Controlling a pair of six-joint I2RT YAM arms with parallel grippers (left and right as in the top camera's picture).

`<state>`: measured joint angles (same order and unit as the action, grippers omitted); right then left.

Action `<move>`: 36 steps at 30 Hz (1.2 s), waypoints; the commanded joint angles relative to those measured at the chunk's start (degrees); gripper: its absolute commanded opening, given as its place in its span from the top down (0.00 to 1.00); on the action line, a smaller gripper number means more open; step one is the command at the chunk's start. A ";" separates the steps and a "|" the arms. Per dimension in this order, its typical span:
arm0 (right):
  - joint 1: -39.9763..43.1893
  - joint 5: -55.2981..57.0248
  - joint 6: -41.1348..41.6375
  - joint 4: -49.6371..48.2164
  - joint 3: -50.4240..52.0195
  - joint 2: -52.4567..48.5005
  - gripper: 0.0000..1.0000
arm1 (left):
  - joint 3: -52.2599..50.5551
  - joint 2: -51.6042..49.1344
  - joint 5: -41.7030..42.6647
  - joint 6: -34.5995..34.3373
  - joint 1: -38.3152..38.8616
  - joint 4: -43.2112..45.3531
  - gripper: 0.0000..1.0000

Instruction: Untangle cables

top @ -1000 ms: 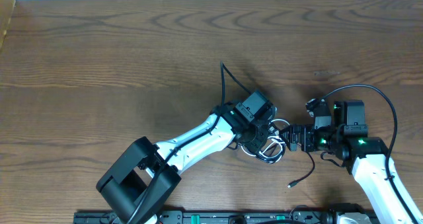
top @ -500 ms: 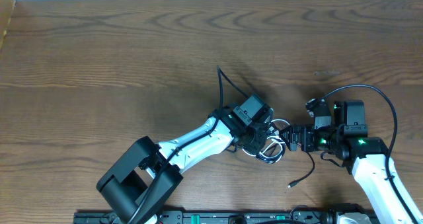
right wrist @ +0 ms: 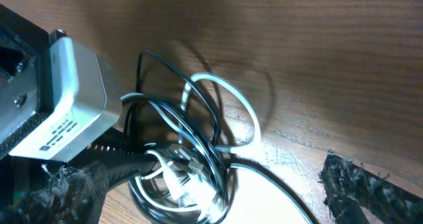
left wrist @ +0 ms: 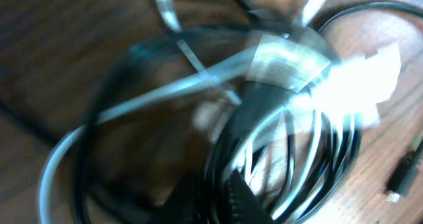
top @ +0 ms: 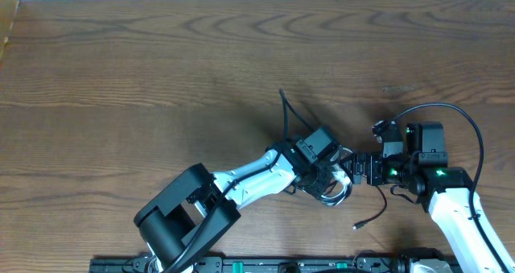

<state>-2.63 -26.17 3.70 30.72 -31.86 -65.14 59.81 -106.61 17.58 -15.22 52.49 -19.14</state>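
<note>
— Where is the left gripper?
— Buried in the cables, a white-and-black knot on the table. Whether its claw pinches them cannot be told.
— And the right gripper?
— Just beside the knot, fingers spread wide, with the loops lying between them.

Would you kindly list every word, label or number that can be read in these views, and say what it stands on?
Nothing can be read.
Small dark print on the side of the silver housing on the left arm, in the right wrist view: too small and blurred to read.
</note>
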 commanded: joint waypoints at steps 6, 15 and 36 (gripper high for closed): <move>0.31 -0.76 0.52 0.13 -1.03 -0.02 0.01 | 0.87 9.33 0.85 -0.11 -3.76 -2.64 0.92; 0.31 -4.44 0.57 -2.14 -1.03 -0.02 0.01 | 0.85 23.37 3.96 -0.13 -5.81 -2.67 0.93; 0.31 -5.03 4.42 -4.57 -1.03 -0.02 0.62 | 0.87 25.88 4.26 -3.13 -6.03 1.05 0.92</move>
<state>-2.66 -37.34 7.86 24.86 -32.16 -65.14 59.81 -83.05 21.10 -18.04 46.94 -18.85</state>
